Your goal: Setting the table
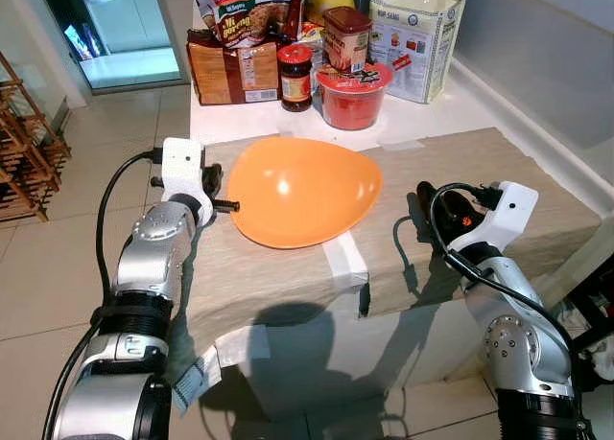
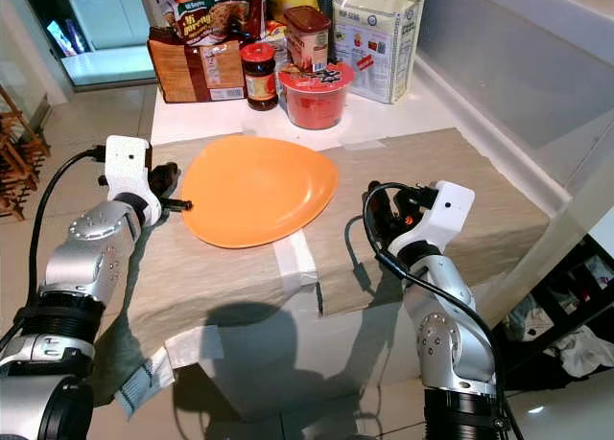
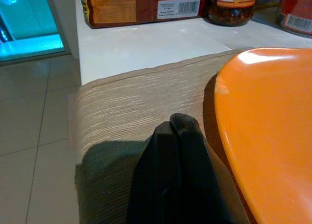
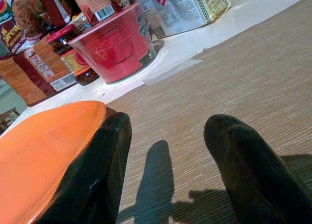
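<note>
Two end effectors [image 1: 213, 183] [image 1: 429, 210] flanking orange plate [image 1: 302, 191]

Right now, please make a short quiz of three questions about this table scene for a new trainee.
1. True or false: the orange plate lies on the beige cloth.
2. Which gripper has its fingers apart? A) left gripper B) right gripper
3. Fill in: the red cup stands ____ the plate, on the white counter.

Key: 1 true; 2 B; 3 behind.
</note>
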Robot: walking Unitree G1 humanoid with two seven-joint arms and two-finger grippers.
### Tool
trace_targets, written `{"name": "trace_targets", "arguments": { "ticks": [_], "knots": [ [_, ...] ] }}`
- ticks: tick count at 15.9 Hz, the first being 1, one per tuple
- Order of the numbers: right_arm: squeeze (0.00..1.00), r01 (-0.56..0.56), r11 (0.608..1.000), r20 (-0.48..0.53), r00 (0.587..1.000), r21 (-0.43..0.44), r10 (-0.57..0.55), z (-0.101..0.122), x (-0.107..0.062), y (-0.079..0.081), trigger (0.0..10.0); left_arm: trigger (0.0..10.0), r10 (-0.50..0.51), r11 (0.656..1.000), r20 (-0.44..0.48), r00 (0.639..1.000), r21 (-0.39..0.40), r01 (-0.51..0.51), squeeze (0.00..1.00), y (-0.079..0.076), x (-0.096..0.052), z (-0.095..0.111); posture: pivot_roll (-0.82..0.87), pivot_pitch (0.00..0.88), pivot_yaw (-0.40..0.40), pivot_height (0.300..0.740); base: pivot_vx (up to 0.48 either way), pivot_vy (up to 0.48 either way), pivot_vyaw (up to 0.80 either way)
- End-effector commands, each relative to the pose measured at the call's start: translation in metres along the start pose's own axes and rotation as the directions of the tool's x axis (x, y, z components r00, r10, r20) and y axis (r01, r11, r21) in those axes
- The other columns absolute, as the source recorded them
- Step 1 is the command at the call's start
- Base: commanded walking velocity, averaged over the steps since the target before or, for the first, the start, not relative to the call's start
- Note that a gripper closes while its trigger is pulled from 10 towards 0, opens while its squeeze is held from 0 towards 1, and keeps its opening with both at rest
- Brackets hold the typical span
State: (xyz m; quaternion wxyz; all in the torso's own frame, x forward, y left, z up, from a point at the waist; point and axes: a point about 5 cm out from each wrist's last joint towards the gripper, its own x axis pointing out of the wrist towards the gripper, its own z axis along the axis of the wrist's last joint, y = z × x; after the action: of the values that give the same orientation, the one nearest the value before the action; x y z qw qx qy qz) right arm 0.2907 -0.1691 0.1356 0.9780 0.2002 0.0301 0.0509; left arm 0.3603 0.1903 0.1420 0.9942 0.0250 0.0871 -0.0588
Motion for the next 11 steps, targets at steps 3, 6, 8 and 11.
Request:
{"name": "trace_targets", "arguments": {
  "ticks": [3, 6, 8, 11],
  "knots": [
    [0.00, 0.035, 0.999, -0.086, 0.996, 0.004, -0.035, -0.019, -0.002, -0.007, 10.0, 10.0, -0.083, 0.995, -0.026, 0.996, 0.052, 0.084, 0.00, -0.014, -0.006, 0.001, -0.12, 0.000, 0.081, 0.740, 0.000, 0.000, 0.00],
    [0.00, 0.038, 0.999, -0.092, 0.995, 0.001, -0.038, -0.019, -0.002, -0.008, 10.0, 10.0, -0.216, 0.974, -0.023, 0.976, 0.062, 0.217, 0.00, -0.035, -0.016, 0.007, -0.11, 0.000, 0.080, 0.740, 0.000, 0.000, 0.00],
    [0.00, 0.041, 0.999, -0.095, 0.995, 0.001, -0.041, -0.020, -0.003, -0.009, 10.0, 10.0, -0.267, 0.960, -0.024, 0.963, 0.084, 0.269, 0.00, -0.044, -0.024, 0.009, -0.11, 0.000, 0.081, 0.740, 0.000, 0.000, 0.00],
    [0.00, 0.040, 0.999, -0.099, 0.994, 0.000, -0.040, -0.022, -0.003, -0.009, 10.0, 10.0, -0.281, 0.954, -0.024, 0.959, 0.103, 0.282, 0.00, -0.046, -0.029, 0.013, -0.11, 0.000, 0.081, 0.740, 0.000, 0.000, 0.00]
  ]
}}
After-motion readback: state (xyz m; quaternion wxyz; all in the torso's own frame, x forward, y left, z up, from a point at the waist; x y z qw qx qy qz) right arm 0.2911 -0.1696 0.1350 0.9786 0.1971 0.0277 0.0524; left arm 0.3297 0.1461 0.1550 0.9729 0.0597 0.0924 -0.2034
